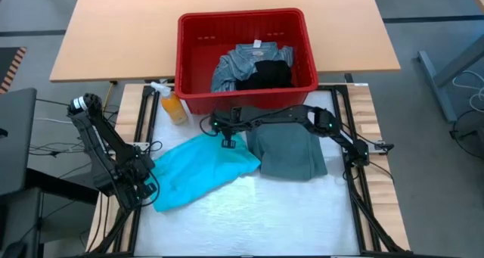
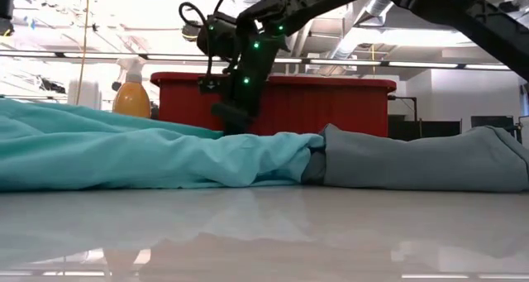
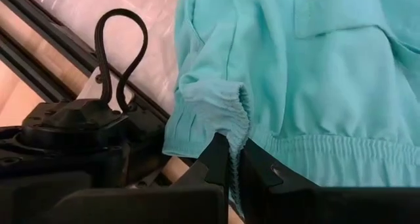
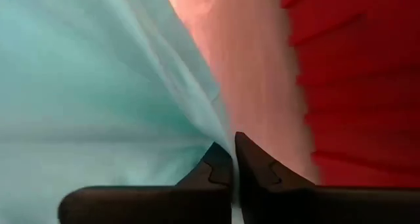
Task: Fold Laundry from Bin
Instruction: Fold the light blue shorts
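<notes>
A turquoise garment (image 1: 200, 167) lies spread on the white table, with a folded grey-green garment (image 1: 287, 152) beside it on the right. The red bin (image 1: 189, 61) stands at the far side with a mottled blue-grey garment (image 1: 242, 61) and a black one (image 1: 268, 75) inside. My left gripper (image 1: 145, 184) is shut on the turquoise garment's near-left end. My right gripper (image 1: 227, 143) reaches in from the right and is shut on the garment's far-right edge, just before the bin. My left gripper (image 3: 231, 148) pinches the gathered elastic band (image 3: 223, 122) at a corner of the turquoise garment between its two fingers, pointing steeply down. The cloth beyond spreads flat away from the fingers. My right gripper (image 4: 231, 148) pinches the turquoise garment's edge (image 4: 213, 129) between its fingertips, slanting down from the far right. Folds of cloth run in toward the fingers. The garment (image 2: 124, 154) rests on the table.
An orange spray bottle (image 1: 172, 105) stands at the bin's left near corner. Dark frame rails (image 1: 147, 114) run along the table's left and right sides. A wooden desk (image 1: 113, 31) lies beyond the bin. The table's near half (image 1: 257, 220) is bare white.
</notes>
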### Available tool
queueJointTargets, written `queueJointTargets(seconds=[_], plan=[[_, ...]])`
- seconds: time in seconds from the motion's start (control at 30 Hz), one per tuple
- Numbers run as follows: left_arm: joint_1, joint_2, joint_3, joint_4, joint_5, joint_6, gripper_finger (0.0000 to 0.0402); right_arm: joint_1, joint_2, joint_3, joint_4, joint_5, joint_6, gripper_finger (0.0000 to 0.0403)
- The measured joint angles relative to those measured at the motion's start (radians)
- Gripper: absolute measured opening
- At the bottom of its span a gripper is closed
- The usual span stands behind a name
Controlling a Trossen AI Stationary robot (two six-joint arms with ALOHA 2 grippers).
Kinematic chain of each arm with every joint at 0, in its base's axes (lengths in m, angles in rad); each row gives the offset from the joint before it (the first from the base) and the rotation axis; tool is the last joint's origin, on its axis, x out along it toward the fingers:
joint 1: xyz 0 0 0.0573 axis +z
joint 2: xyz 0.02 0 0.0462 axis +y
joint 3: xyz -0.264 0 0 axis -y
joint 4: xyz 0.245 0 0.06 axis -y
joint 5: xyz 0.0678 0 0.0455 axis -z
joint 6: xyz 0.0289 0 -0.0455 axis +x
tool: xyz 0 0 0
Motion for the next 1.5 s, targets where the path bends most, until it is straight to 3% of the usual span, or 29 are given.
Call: queueJointTargets(seconds=[0.27,0.43,0.57,0.77,0.9,1.03,1.2,1.37,1.5], plan=[[0.0,0.0,0.0,0.0,0.023,-0.003,0.0039,0.004,-0.006,0.019,0.028,0.036,-0.129,0.0086],[0.0,0.0,0.0,-0.006,0.064,-0.001,0.0067,0.026,-0.006,0.052,-0.005,0.223,-0.181,0.0131],[0.0,0.0,0.0,-0.035,0.161,-0.015,0.0084,0.065,-0.006,0.102,-0.08,0.346,-0.219,0.016],[0.0,0.0,0.004,-0.042,0.224,-0.018,0.0094,0.094,-0.006,0.128,-0.026,0.298,-0.258,0.0189],[0.0,0.001,0.04,-0.023,0.147,0.023,0.0094,0.073,-0.006,0.128,-0.02,0.309,-0.251,0.0208],[0.001,0.0,0.079,-0.024,0.076,0.073,0.0086,0.059,-0.006,0.128,-0.052,0.389,-0.251,0.0223],[0.003,0.001,0.092,-0.023,-0.081,0.14,0.0075,0.087,-0.017,0.127,-0.111,0.384,-0.222,0.0225],[0.067,0.002,0.075,0.082,-0.378,0.291,0.0066,0.166,-0.068,0.127,-0.185,0.271,-0.085,0.0223],[0.194,0.002,0.066,0.211,-0.398,0.578,0.0061,0.244,-0.124,0.128,-0.241,0.107,0.092,0.0223]])
